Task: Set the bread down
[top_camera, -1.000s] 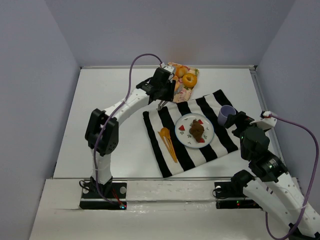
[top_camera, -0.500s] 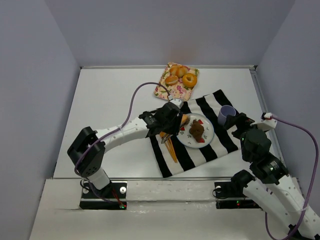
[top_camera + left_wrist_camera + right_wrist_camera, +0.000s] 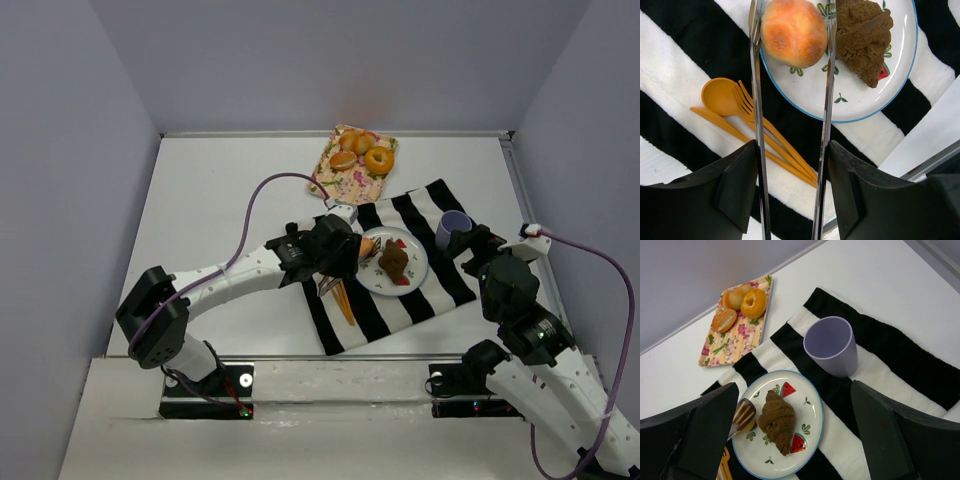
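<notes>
My left gripper point(image 3: 335, 250) point(image 3: 792, 150) is partly open around metal tongs point(image 3: 829, 75). The tong tips hold the round golden-orange bun point(image 3: 794, 32) point(image 3: 368, 245) at the left edge of the white watermelon plate point(image 3: 855, 107) point(image 3: 415, 277) point(image 3: 812, 405). I cannot tell if the bun rests on the plate. The dark brown lumpy bread point(image 3: 862, 37) point(image 3: 394, 261) point(image 3: 777, 422) lies on the plate, just right of the bun. A slotted tong tip point(image 3: 744, 415) shows in the right wrist view. My right gripper point(image 3: 478, 245) point(image 3: 792, 385) is open and empty, to the right of the plate.
The plate sits on a black-and-white striped cloth point(image 3: 390, 300). A purple cup point(image 3: 455, 230) point(image 3: 832, 345) stands right of the plate. Orange plastic cutlery point(image 3: 335, 285) point(image 3: 740, 115) lies to its left. A floral tray point(image 3: 345, 180) point(image 3: 735, 342) with a bagel and buns sits at the back.
My left arm has swung from the floral tray back to the plate, carrying the golden bun in the tongs. The right arm has barely moved.
</notes>
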Robot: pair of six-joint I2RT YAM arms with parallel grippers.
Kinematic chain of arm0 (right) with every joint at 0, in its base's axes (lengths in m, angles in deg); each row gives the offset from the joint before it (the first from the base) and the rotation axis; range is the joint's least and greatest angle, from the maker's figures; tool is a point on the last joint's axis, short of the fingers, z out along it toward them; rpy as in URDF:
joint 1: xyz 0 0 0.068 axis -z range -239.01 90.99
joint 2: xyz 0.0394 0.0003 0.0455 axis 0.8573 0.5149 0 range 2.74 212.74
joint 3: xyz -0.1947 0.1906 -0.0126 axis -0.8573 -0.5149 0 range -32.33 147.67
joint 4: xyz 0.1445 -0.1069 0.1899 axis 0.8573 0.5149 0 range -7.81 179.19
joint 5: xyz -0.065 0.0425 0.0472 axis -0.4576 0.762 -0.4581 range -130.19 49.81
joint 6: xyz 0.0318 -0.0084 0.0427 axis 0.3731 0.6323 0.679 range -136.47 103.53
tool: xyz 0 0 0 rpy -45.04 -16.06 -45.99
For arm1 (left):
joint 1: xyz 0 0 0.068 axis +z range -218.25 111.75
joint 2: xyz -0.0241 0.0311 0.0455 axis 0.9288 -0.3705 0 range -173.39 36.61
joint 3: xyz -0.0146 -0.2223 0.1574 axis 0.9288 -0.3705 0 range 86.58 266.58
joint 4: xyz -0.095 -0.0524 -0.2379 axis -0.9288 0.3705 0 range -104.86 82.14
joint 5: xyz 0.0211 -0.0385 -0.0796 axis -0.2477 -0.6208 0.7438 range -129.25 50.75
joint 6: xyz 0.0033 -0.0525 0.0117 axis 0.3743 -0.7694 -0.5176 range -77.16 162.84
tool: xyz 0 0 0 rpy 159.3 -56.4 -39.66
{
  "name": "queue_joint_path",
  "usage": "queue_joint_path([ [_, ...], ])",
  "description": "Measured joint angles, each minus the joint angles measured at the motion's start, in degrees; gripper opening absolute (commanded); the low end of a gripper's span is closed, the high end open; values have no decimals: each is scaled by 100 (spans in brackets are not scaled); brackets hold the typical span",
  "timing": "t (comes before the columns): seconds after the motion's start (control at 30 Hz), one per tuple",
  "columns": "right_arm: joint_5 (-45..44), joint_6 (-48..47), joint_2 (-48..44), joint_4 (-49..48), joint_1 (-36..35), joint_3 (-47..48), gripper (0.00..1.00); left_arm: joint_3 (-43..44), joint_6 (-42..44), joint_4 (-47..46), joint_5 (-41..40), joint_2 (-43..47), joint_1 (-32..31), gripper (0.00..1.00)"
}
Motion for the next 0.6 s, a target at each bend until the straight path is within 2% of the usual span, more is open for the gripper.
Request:
queue_joint_path([
  [0.23,-2,9,-4,0,0,0,100,0,31,-4,74,0,-35,72],
  [0.43,-7,9,-4,0,0,0,100,2,63,-2,74,2,-37,65],
  [0.6,-4,9,-4,0,0,0,100,177,122,186,-378,79,-31,61],
])
